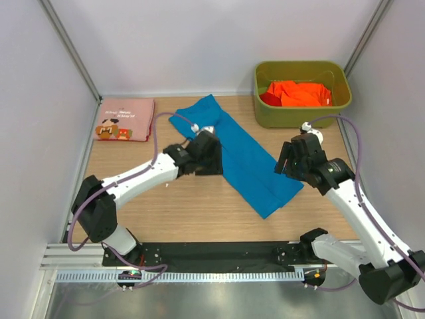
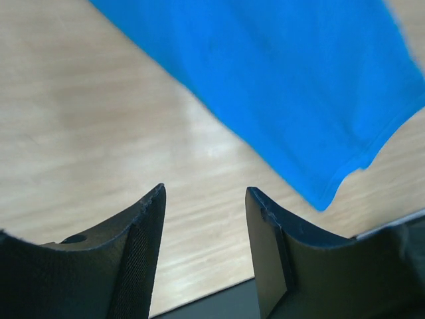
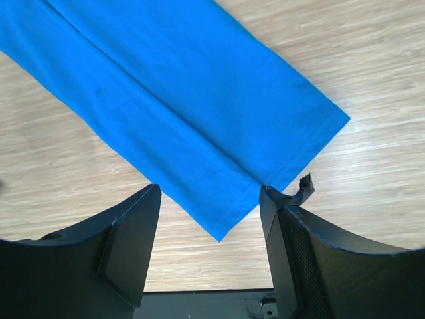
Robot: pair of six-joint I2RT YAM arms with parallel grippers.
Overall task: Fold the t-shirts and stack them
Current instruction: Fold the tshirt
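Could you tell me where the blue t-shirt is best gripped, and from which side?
Probably its near short end, approached from the right: the blue t-shirt lies as a long flat diagonal strip, and that end's corners sit free before the right gripper.

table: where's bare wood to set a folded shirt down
Widest bare table lies at the front left, left of the blue shirt. A smaller patch sits between pink shirt and left arm. A narrow gap runs between blue shirt and bin. The middle is crowded: left claw and right claw hang open there.
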